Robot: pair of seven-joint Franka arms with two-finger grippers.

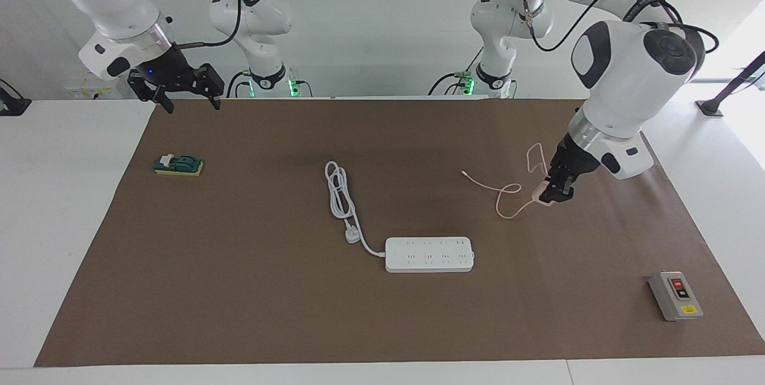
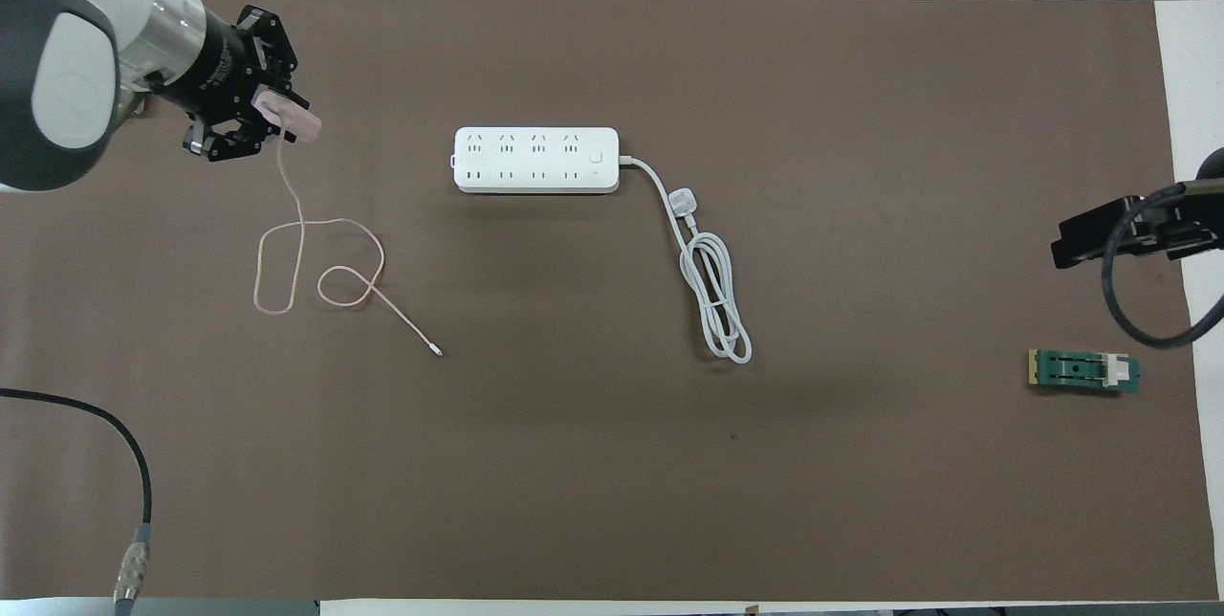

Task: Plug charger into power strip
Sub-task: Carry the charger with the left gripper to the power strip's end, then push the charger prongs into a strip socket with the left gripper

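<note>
Pink charger (image 1: 539,196), clamped in the closed jaws of the left gripper (image 1: 553,193) and carried in the air over the brown mat (image 1: 239,289), its thin cable (image 2: 316,262) trailing in loops on the mat; the white power strip (image 1: 429,254) lies flat at mid-table, well apart. The right gripper (image 1: 182,98) waits with jaws apart above the mat's right side. Likely hazards: the dragging cable may snag or twist the charger in the grip, and the unheld strip may slide if the prongs meet the sockets off-line.
</note>
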